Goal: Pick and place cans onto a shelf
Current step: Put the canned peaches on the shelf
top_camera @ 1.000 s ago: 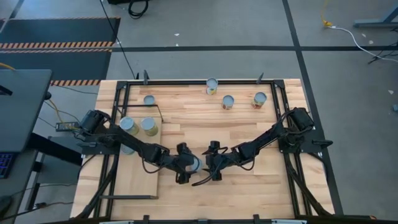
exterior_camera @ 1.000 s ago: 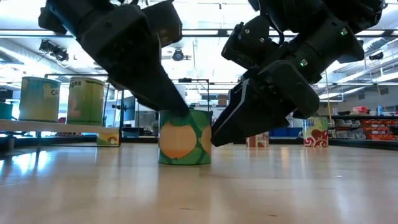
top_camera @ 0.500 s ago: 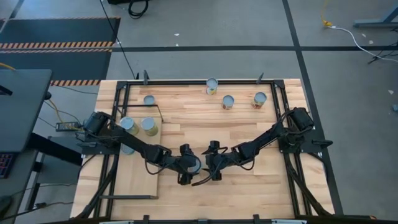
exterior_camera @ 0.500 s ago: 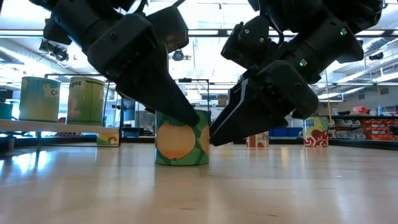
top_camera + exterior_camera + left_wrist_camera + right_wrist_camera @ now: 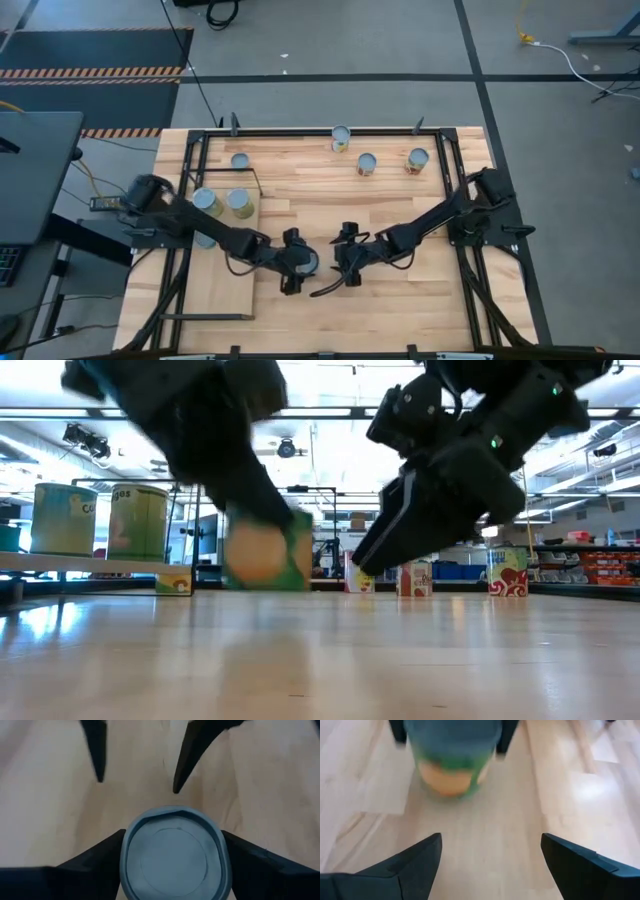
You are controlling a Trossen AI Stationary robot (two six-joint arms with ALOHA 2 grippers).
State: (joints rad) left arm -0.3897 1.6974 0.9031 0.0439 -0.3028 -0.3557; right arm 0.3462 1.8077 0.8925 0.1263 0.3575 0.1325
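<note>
One green can [image 5: 306, 262] sits between the left hand's [image 5: 300, 263] fingers, facing the spread, empty right hand [image 5: 343, 262]. Low down, it hangs upright, clear of the counter [image 5: 320, 660]. From the left wrist, its pale top [image 5: 174, 854] is clamped, axis vertical.

A planked wooden tabletop [image 5: 340, 200] fills my workspace, ringed by a black metal frame [image 5: 205, 150]. Past it lies grey floor, where I see a hazard-striped dark mat [image 5: 90, 55], a white cable [image 5: 575, 60] and, to my left, a grey desk corner [image 5: 35, 170].
</note>
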